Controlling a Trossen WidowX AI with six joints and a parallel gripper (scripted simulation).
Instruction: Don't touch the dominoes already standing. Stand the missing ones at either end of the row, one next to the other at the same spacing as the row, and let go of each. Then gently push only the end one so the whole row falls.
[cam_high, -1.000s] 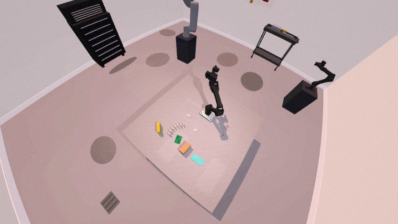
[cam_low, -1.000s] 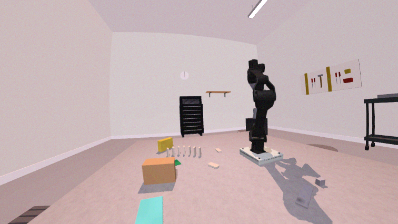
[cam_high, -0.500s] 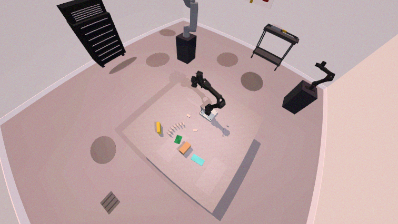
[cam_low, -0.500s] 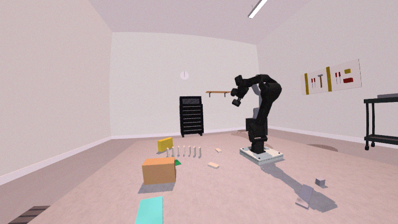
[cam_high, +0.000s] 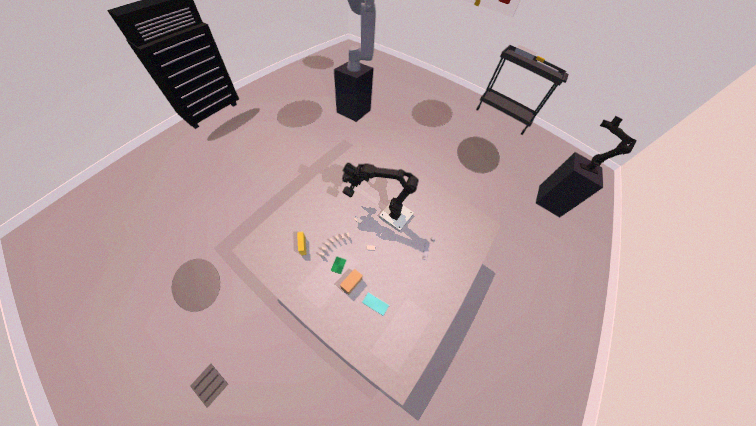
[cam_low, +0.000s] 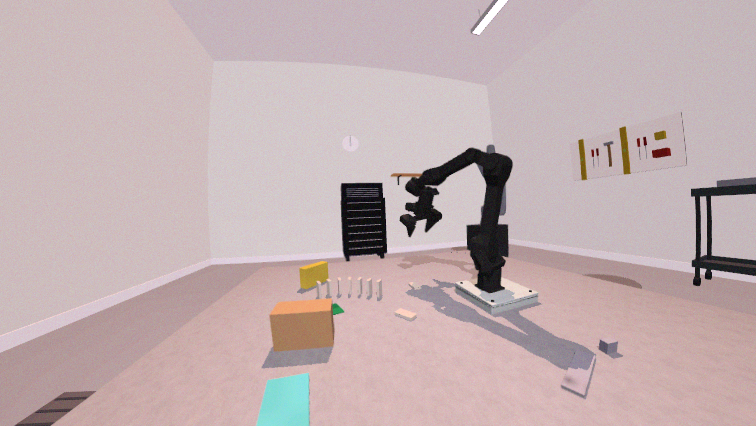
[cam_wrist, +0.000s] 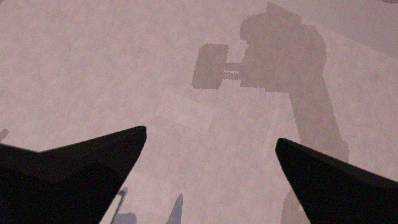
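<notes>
Hanging open and empty, the hand (cam_high: 347, 182) (cam_low: 417, 232) (cam_wrist: 211, 138) contains no domino.

The open jaws (cam_high: 347, 182) (cam_low: 417, 233) hang pointing downward.

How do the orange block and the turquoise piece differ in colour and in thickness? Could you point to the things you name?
The orange block (cam_high: 351, 281) (cam_low: 302, 328) is orange; the turquoise piece (cam_high: 375, 303) (cam_low: 284, 401) is turquoise. The orange block is thick; the turquoise piece looks thin and flat. Both rest on the table top.
</notes>
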